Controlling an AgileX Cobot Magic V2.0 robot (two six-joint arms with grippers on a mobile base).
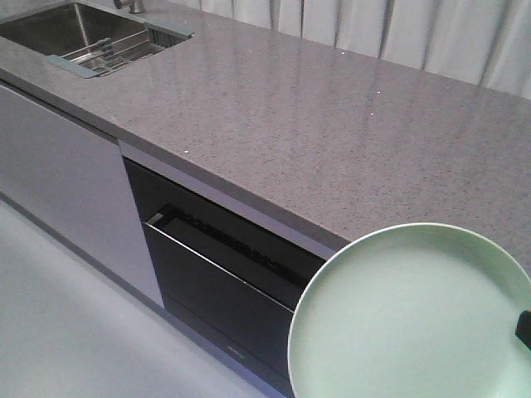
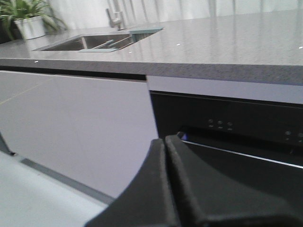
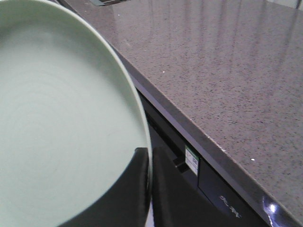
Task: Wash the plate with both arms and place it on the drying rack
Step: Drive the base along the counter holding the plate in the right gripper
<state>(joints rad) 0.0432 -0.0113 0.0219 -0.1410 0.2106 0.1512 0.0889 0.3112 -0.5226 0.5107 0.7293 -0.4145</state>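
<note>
My right gripper [image 3: 148,156] is clamped on the rim of the plate [image 3: 57,118], with one black finger on the face and the other behind the edge, so I carry the pale green disc in the air with its smooth face showing. It hangs by the front edge of the counter [image 1: 332,124], out over the dark appliance front [image 1: 224,274] set under the worktop, whose top panel has a handle bar jutting out below it. My left gripper [image 2: 165,142] is closed, its two fingers pressed flat together with nothing between them. It sits in front of that same dark front. Left of the appliance is a plain white cabinet door [image 1: 58,182]. The drying rack [image 1: 112,48] lies across the right end of the sink [image 1: 50,29] near the counter's far left corner, well apart from the plate. A tap [image 2: 116,19] rises behind the sink, a potted plant [image 2: 23,16] stands at the far left end, and pale curtains [image 1: 373,33] hang behind the back edge.
</note>
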